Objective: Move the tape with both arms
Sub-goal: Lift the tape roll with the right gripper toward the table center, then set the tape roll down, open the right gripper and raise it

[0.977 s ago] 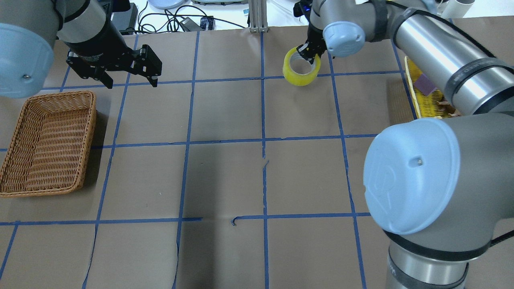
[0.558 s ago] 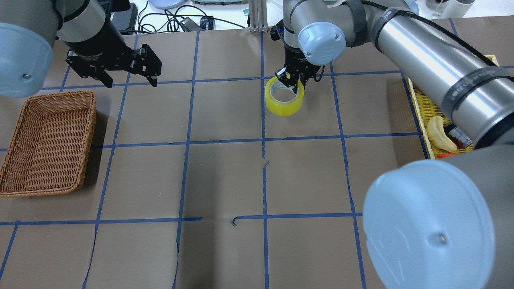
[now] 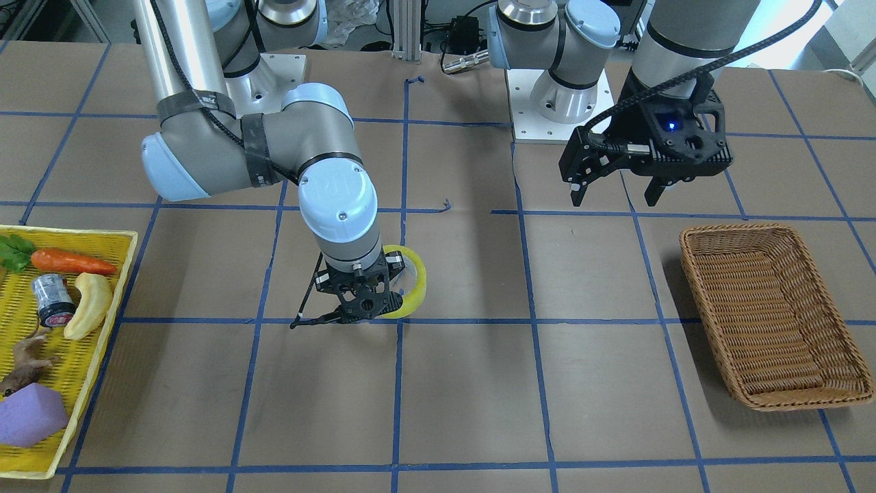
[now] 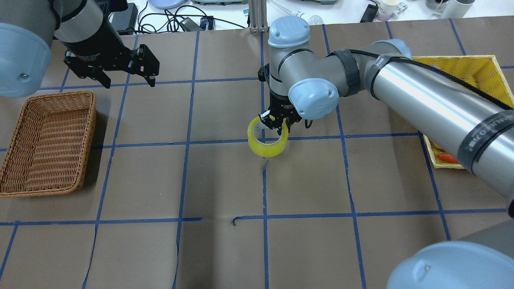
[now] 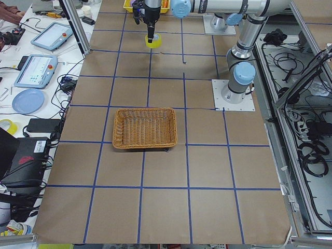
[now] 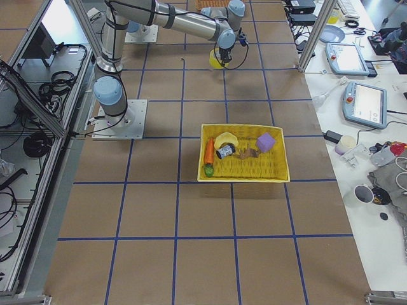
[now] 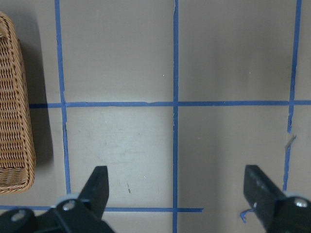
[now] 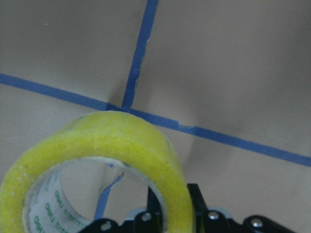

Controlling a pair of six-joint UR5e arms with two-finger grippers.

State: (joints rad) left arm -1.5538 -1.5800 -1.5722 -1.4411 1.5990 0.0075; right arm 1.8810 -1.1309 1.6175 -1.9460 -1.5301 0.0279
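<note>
From the front-facing camera, the silver-grey right arm with light-blue joint caps (image 3: 321, 147) reaches down near the middle of the brown paper-covered desk (image 3: 465, 411). Its black two-finger jaws pinch the wall of the translucent yellow ring-shaped tape roll (image 3: 413, 284), which sits tilted beside a crossing of thin blue tape grid lines (image 3: 534, 320). The left arm (image 3: 684, 48) hangs well apart, its jaws spread with nothing between them, above the desk near the rectangular woven wicker basket (image 3: 773, 315). A flat yellow mesh tray (image 3: 75, 236) at the desk's edge carries an orange toy carrot (image 3: 72, 262), a pale yellow banana-shaped toy (image 3: 89, 305), a small dark jar (image 3: 51, 300) and a purple block (image 3: 31, 414).

Overhead, the tape roll (image 4: 268, 141) hangs over a grid crossing, one finger inside its whitish core and one outside. Whether its lower edge touches the desk I cannot tell.

From the left end, the roll (image 5: 153, 40) is a small yellow spot under the far arm, well beyond the basket (image 5: 145, 127).

From the right end, the roll (image 6: 218, 61) sits far behind the tray (image 6: 243, 179).

The left wrist camera shows two fingers (image 7: 97, 187) wide apart over bare desk, with the basket's rim (image 7: 14, 107) at the side.

The right wrist camera shows the roll (image 8: 112, 145) close up, its wall clamped between the fingers.
</note>
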